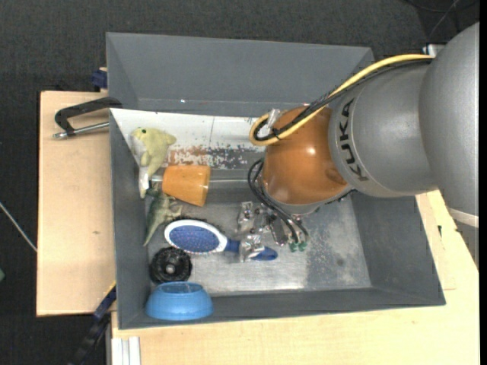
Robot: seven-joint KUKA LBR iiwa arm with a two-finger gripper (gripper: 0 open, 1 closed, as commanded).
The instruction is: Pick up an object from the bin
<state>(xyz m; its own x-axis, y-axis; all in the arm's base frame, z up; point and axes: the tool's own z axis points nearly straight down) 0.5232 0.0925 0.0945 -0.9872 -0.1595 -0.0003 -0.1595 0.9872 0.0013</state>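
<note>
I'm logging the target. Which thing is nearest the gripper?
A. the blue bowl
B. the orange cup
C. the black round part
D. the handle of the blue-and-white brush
D: the gripper sits right at the handle end of the brush; the others lie further left.

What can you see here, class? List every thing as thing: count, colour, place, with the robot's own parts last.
bin: 1, grey, middle of the view
soft toy: 1, pale yellow, top left of the bin floor
cup: 1, orange, on its side, right of the soft toy
green toy: 1, green, by the left wall below the cup; kind unclear
brush: 1, blue and white, lower left, handle pointing right
round thing: 1, black, below the brush
bowl: 1, blue, bottom left corner
pincer: 1, metal, over the brush's handle
wrist cover: 1, orange, above the pincer
cable: 1, yellow, along the arm
arm: 1, grey, from the right
</note>
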